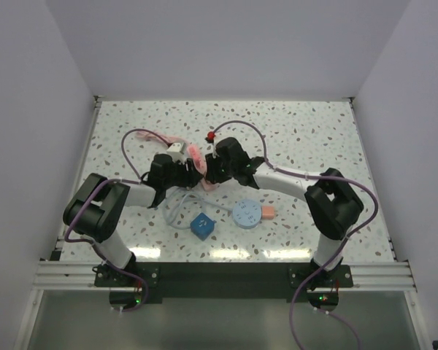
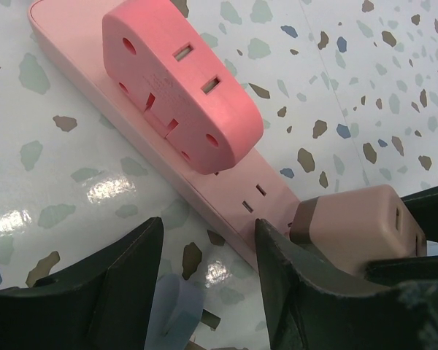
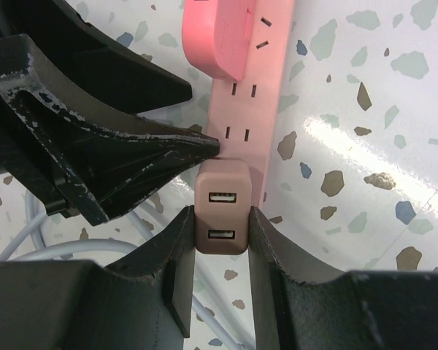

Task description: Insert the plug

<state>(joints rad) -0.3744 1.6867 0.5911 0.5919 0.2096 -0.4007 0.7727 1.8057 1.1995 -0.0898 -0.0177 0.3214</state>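
Note:
A pink power strip [image 1: 197, 162] lies at the table's middle, with a large pink adaptor [image 2: 175, 80] plugged into it. My right gripper [image 3: 220, 216] is shut on a brownish-pink USB charger plug [image 3: 220, 191] and holds it upright on the strip's [image 3: 252, 95] near end; I cannot tell how deep it sits. The plug also shows in the left wrist view [image 2: 354, 226]. My left gripper [image 2: 208, 244] is open and holds nothing. Its right finger [image 2: 292, 277] rests against the strip's [image 2: 226, 189] side edge, right next to the plug.
A blue cube adaptor [image 1: 202, 225], a light blue round disc [image 1: 247, 214] and a small orange block [image 1: 267, 212] lie in front of the grippers. A white cable [image 1: 177, 211] loops under the left arm. Purple arm cables arch over the table's back.

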